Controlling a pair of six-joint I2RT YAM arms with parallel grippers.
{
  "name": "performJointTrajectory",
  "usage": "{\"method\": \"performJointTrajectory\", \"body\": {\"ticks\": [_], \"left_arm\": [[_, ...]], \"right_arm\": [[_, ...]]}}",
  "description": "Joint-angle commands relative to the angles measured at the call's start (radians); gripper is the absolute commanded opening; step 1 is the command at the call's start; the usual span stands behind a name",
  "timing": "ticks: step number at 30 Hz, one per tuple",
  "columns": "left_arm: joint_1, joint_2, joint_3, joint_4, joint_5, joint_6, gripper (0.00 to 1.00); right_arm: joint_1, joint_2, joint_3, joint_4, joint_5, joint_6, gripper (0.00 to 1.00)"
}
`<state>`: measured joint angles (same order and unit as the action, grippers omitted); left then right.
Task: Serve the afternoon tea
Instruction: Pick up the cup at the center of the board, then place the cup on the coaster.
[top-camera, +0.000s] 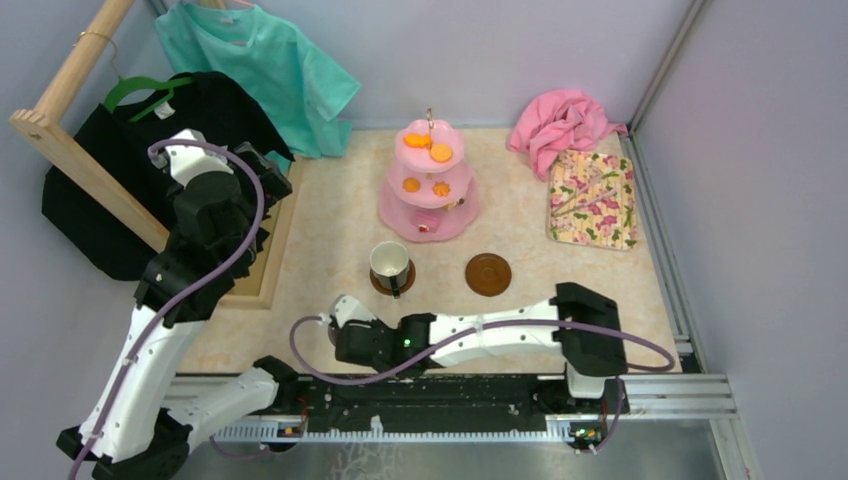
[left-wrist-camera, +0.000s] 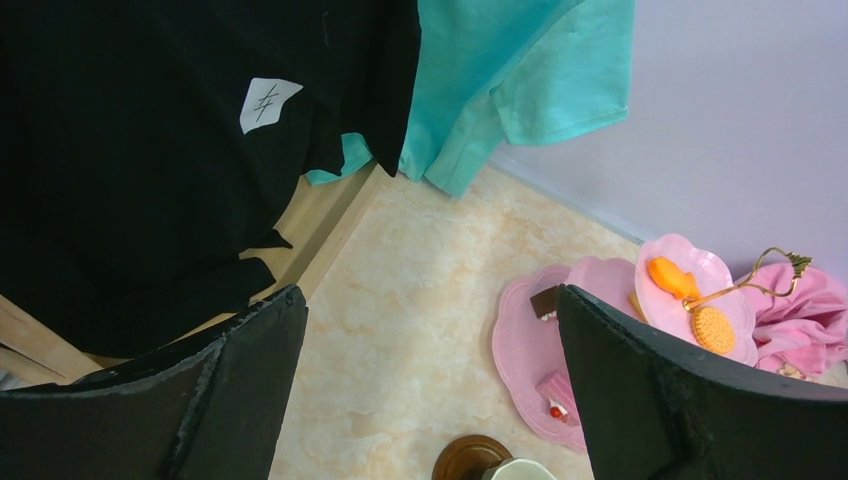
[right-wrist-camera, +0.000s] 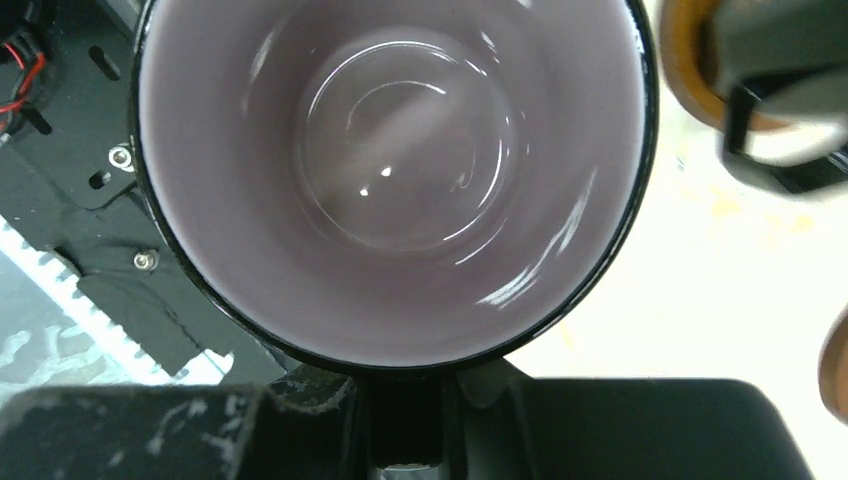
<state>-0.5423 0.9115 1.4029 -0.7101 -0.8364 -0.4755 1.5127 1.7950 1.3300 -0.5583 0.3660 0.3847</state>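
At the back of the surface (top-camera: 330, 230), seen from above, the cake stand (top-camera: 430, 190) carries its snacks (top-camera: 440, 152). In front of it a white mug (top-camera: 389, 262) sits on a brown saucer (top-camera: 379, 285), and an empty saucer (top-camera: 488, 274) beside it waits for a second cup. My right arm (top-camera: 500, 335) stretches low across the near edge.

On the left wrist, my left fingers (left-wrist-camera: 690, 400) hang spread wide, holding nothing, out of the way.

On the right wrist, my right fingers (right-wrist-camera: 640, 430) pinch the grey-purple mug (right-wrist-camera: 390, 180) at its handle, mouth up. I judge it bound for the empty saucer.
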Motion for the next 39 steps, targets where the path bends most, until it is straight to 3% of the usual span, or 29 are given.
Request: {"method": "performJointTrajectory", "body": {"ticks": [1, 10, 18, 22, 28, 39], "left_arm": [[0.005, 0.004, -0.004, 0.057, -0.014, -0.007, 0.99], [0.004, 0.043, 0.004, 0.098, -0.007, -0.003, 0.99], [0.007, 0.113, 0.020, 0.149, 0.009, 0.027, 0.99], [0.027, 0.152, 0.023, 0.163, 0.055, 0.037, 0.99], [0.117, 0.211, 0.022, 0.177, 0.210, 0.034, 0.99], [0.134, 0.239, -0.025, 0.201, 0.213, 0.012, 0.99]], "right_arm": [[0.033, -0.192, -0.031, -0.090, 0.180, 0.189, 0.00], [0.049, -0.350, -0.125, -0.413, 0.353, 0.544, 0.00], [-0.027, -0.348, -0.131, -0.677, 0.479, 0.853, 0.00], [-0.113, -0.387, -0.198, -0.635, 0.493, 0.894, 0.00], [-0.266, -0.446, -0.280, -0.500, 0.497, 0.795, 0.00], [-0.472, -0.455, -0.388, -0.223, 0.456, 0.600, 0.00]]}}
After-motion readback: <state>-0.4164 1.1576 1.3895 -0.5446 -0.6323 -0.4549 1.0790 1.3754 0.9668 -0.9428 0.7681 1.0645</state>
